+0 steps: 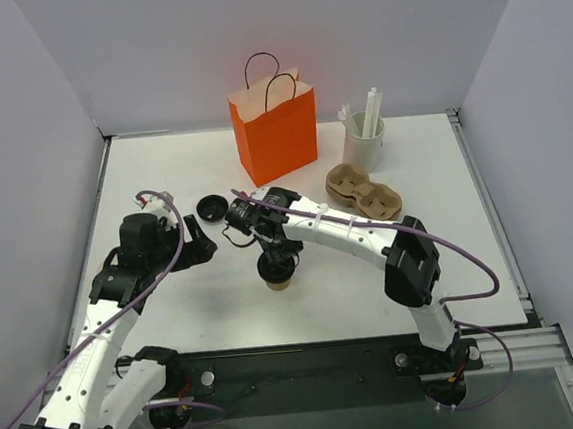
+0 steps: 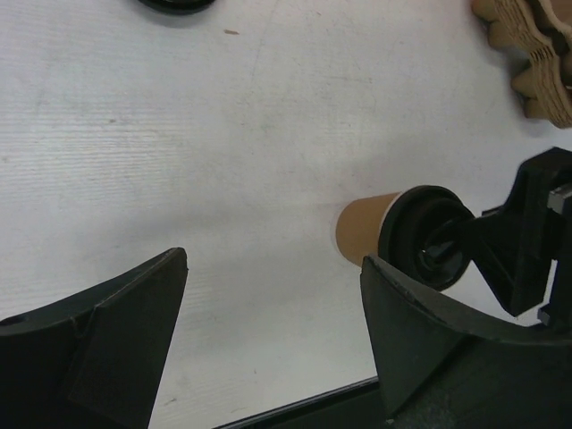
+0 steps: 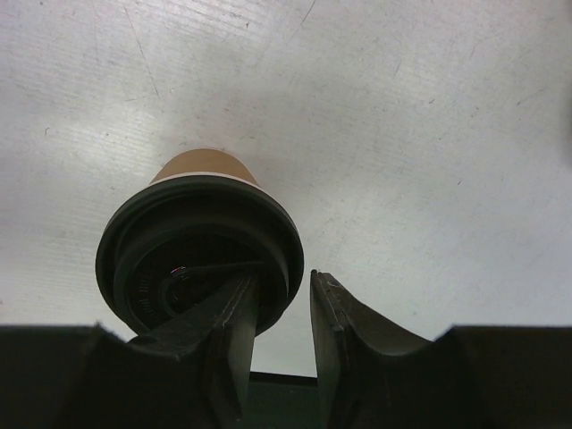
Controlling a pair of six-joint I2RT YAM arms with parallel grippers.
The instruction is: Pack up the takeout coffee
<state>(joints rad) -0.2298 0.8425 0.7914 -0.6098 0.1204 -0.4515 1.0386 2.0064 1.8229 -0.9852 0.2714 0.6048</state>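
Upright takeout coffee (image 1: 278, 273), lid on, centre of counter (image 1: 163, 175), on near side of orange bag (image 1: 275, 130), well apart from it. Over lid rim: right tool (image 3: 284, 284), fingers narrowly apart, not clamped. Left of cup: left tool (image 2: 273, 268), wide apart, empty.

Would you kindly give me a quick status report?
Left gripper open, empty. Right gripper slightly parted over takeout coffee. Coffee upright on table, unpacked. No obstruction seen.
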